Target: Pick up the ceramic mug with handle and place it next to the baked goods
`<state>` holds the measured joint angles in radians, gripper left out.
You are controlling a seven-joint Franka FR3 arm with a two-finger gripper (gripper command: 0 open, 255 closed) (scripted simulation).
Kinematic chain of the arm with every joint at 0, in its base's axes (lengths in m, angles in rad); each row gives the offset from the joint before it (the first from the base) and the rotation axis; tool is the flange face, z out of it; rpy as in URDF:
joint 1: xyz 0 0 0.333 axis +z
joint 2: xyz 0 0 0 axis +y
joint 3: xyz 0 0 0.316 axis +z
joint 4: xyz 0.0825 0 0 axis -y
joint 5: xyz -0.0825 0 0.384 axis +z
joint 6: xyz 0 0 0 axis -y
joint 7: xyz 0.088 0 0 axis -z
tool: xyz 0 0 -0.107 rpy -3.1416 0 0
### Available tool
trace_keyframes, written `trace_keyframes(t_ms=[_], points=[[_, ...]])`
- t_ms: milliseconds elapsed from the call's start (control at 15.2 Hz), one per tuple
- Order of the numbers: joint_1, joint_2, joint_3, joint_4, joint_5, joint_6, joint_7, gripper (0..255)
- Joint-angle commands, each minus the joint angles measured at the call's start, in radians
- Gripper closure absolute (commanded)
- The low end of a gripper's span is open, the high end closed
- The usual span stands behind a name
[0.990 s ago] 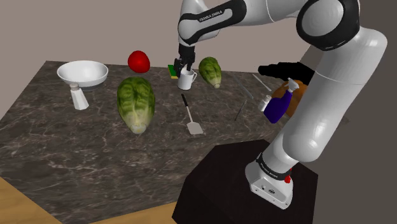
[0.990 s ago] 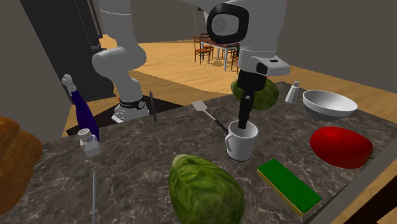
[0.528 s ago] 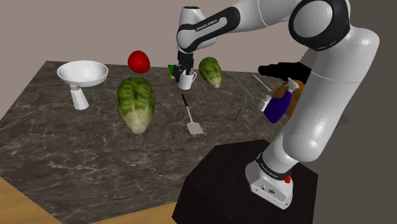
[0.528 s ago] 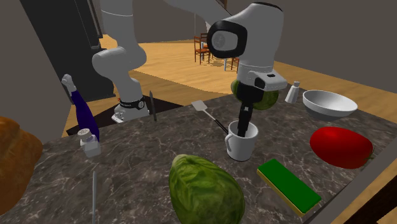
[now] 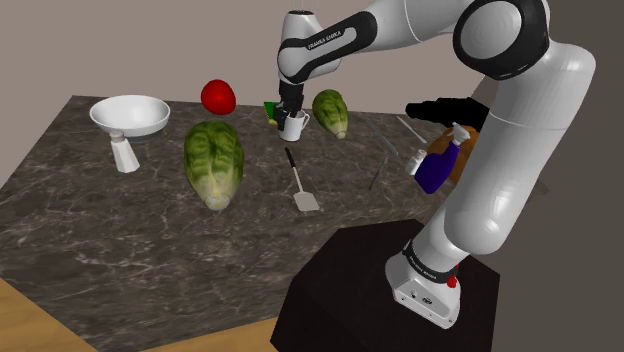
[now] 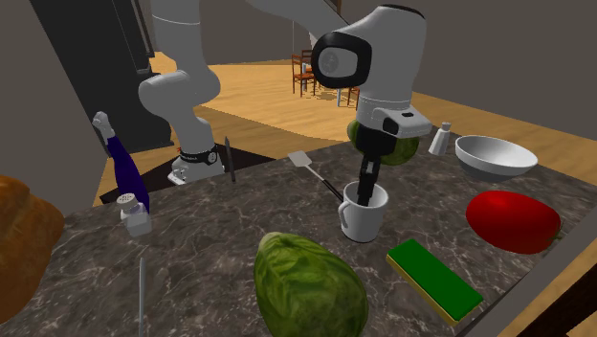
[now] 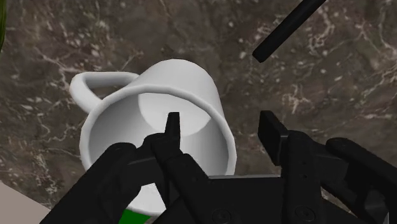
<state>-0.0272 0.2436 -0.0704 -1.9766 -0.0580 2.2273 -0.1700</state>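
A white mug point(image 5: 293, 126) point(image 6: 364, 220) point(image 7: 184, 83) with a handle stands upright on the dark marble counter point(image 5: 120, 230), between two green cabbages. My black gripper point(image 5: 290, 112) point(image 6: 364, 185) point(image 7: 221, 127) points down over its rim. One finger is inside the cup and the other outside, opposite the handle. The mug's wall runs between them, and a gap shows at the outer finger. A brown loaf point(image 6: 24, 239) point(image 5: 472, 148) lies at the counter's end near the stand, behind a blue spray bottle point(image 5: 435, 168) point(image 6: 124, 168).
A large cabbage point(image 5: 213, 160) and a smaller one point(image 5: 331, 112) flank the mug. A spatula point(image 5: 300, 182), a green sponge point(image 6: 432, 278), a red fruit point(image 5: 218, 96), a white bowl point(image 5: 130, 114) and a shaker point(image 5: 123, 152) also sit on the counter.
Over the last second the gripper came down so that one finger dipped into the mug, and the arm's elbow swung over. The mug has stayed in place.
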Motion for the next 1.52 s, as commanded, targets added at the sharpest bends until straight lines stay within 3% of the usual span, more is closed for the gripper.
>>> trace_keyframes(t_ms=[0,528,1452], points=[[0.0,0.0,0.0,0.0,0.0,0.0,0.0,255],[0.0,0.0,0.0,0.0,0.0,0.0,0.0,255],[0.002,-0.079,0.0,0.091,0.0,-0.17,-0.007,255]])
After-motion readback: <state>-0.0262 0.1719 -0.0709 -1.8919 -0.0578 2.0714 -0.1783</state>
